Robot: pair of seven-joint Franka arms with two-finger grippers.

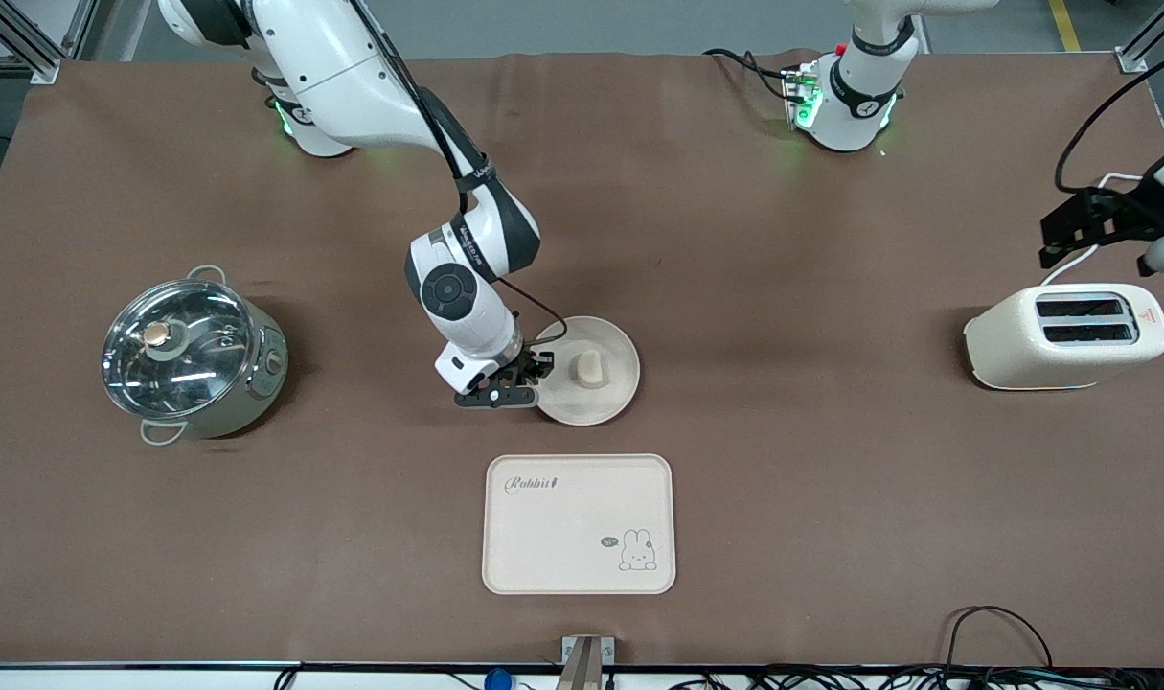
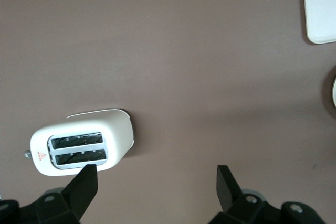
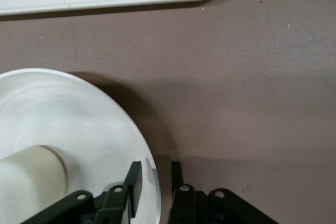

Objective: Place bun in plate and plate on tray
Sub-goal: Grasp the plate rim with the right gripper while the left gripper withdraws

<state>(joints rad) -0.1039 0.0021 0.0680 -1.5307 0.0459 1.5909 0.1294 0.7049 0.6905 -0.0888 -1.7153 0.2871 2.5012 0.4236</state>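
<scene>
Pot (image 1: 191, 359): it stands toward the right arm's end of the table, lid on, well apart from the task's things.
Right gripper (image 1: 516, 379): it is low at the plate's edge, on the side toward the right arm's end. In the right wrist view one finger (image 3: 135, 184) is inside the rim and the other outside, and the jaws are closing on the rim.
Plate (image 1: 612, 383): round, it lies flat on the table near the middle, farther from the front camera than the tray. It has no long axis, so any point of the rim gives the same grip.
Bun (image 1: 589, 367): it already stands in the plate, about at its centre, upright with its long axis vertical. It may tip if the plate tilts, I think.
Tray (image 1: 579, 524): it lies nearer to the front camera than the plate, apart from it, its long sides running along the table, the "Rabbit" script readable from the front camera.
Key relation: the tray lies straight toward the front camera from the plate; the right arm is much nearer.
Toaster (image 1: 1066, 335): toward the left arm's end, slots up.
Left gripper (image 2: 156, 181): it moves in the air over the toaster, fingers wide apart, holding nothing.
</scene>
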